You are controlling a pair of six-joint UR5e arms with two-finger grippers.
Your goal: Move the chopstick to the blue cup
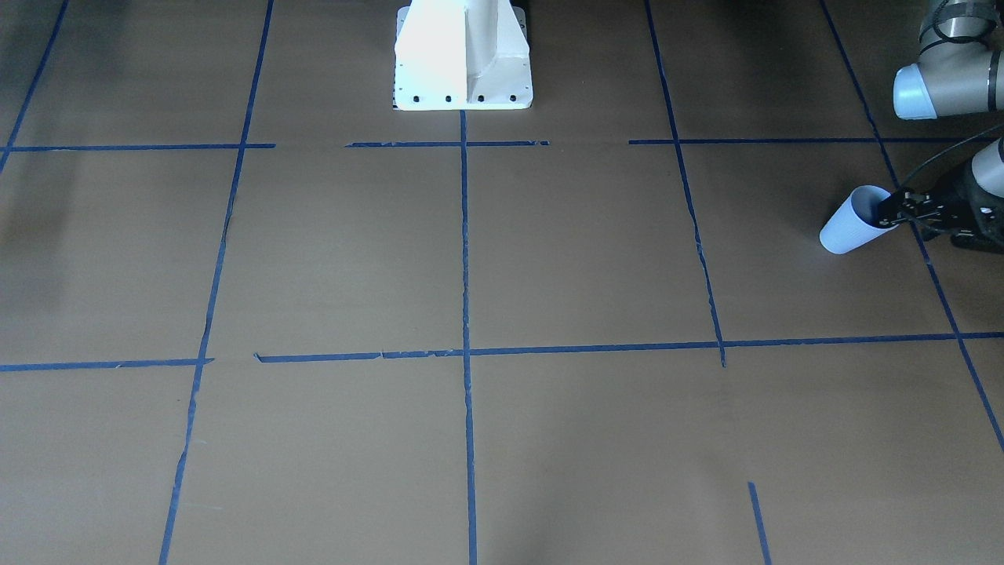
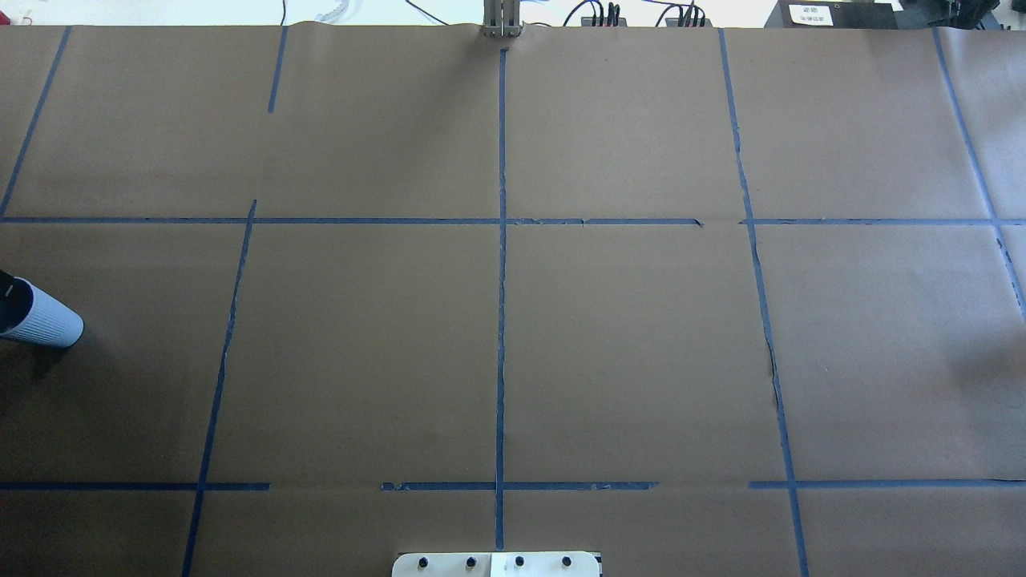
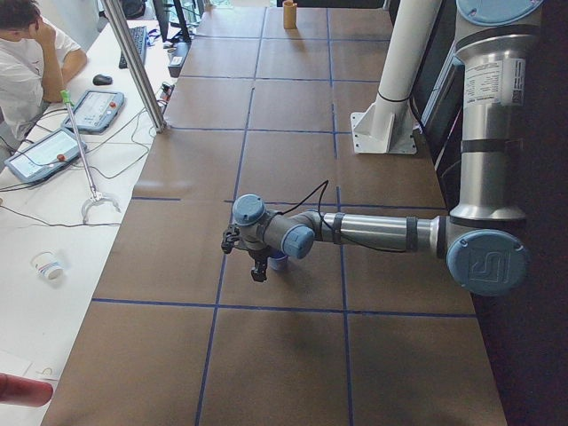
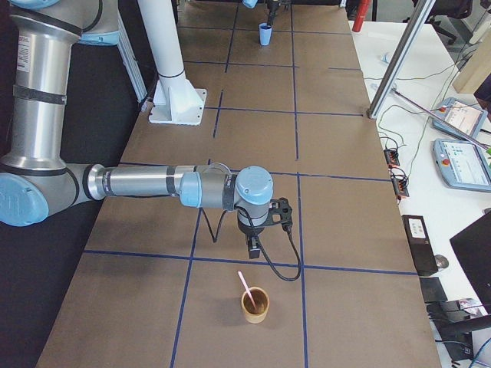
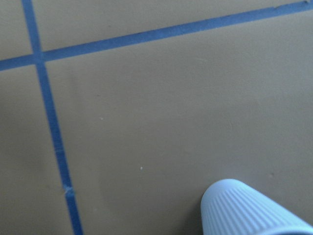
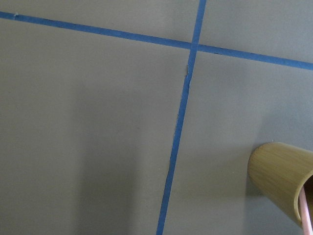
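The blue cup (image 1: 851, 224) stands on the brown paper at the table's end on my left; it also shows in the overhead view (image 2: 48, 322) and the left wrist view (image 5: 244, 210). My left gripper (image 1: 894, 213) is at the cup's rim; I cannot tell if it grips it. The salmon-pink chopstick (image 4: 245, 284) leans in a bamboo cup (image 4: 255, 305) at the other end, and shows at the right wrist view's edge (image 6: 305, 210). My right gripper (image 4: 253, 247) hangs just behind that cup, apart from it; it is open.
The white robot base (image 1: 463, 55) stands at the table's middle rear. Blue tape lines (image 2: 501, 320) cross the brown paper. An operator and tablets (image 3: 44, 151) are at a side table beyond a metal post (image 3: 133, 62).
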